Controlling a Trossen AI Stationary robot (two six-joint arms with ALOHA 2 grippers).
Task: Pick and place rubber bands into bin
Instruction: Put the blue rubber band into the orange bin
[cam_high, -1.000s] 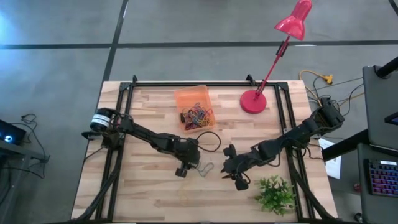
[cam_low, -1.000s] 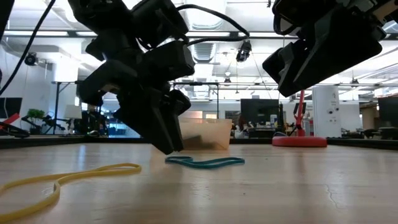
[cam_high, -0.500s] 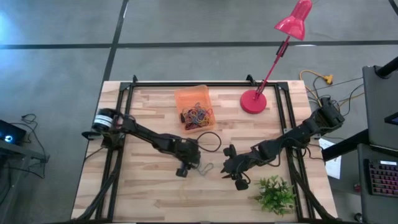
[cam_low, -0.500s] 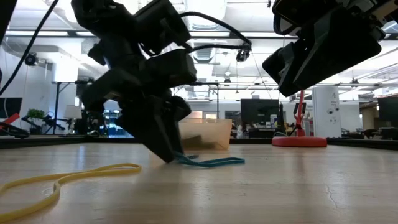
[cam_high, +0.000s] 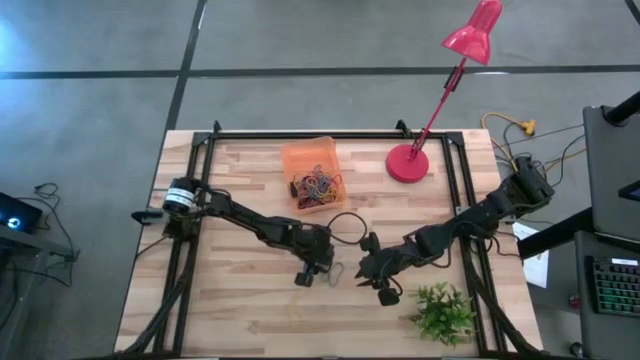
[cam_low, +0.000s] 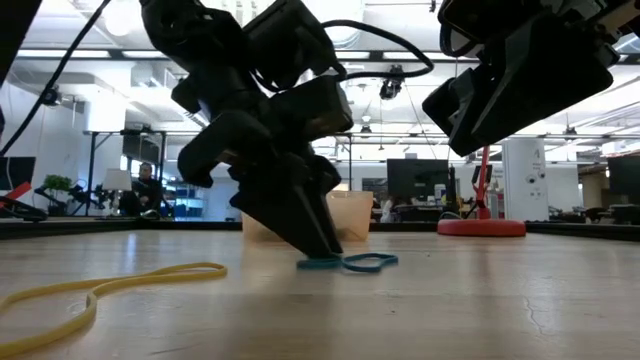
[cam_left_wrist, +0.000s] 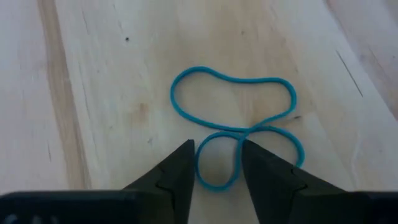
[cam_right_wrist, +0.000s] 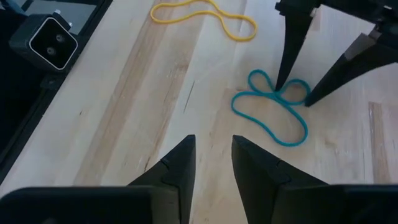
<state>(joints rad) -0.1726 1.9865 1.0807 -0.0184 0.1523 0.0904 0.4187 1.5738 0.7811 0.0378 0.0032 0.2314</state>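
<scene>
A teal rubber band (cam_left_wrist: 249, 129), twisted into a figure eight, lies flat on the wooden table (cam_high: 240, 300). My left gripper (cam_left_wrist: 216, 144) is open and down at the table; its two fingertips stand on either side of the band's smaller loop (cam_right_wrist: 261, 78). The low view shows its fingers (cam_low: 318, 240) slanting down onto the band (cam_low: 365, 263). My right gripper (cam_right_wrist: 212, 138) hovers open just right of the band, nothing between its fingers. A yellow band (cam_low: 150, 275) lies nearer the front edge. The orange bin (cam_high: 300, 160) holds several bands (cam_high: 318, 187). My left gripper comes slanting down from the table's left, with the teal band's smaller loop (cam_left_wrist: 214, 185) between its open fingers. I cannot tell whether the fingertips (cam_right_wrist: 278, 84) touch the band or only the wood beside it. The band lies flat.
A black cable loop (cam_high: 345, 228) hangs off my left arm, between the bin and the band. The red lamp's round base (cam_high: 407, 163) stands at the far right, and a small green plant (cam_high: 440, 312) at the near right. A black frame rail (cam_high: 190, 230) runs along the table's left side.
My left gripper has sunk to the table and gone toward the right edge, onto the teal band's left end. My right gripper has kept still.
</scene>
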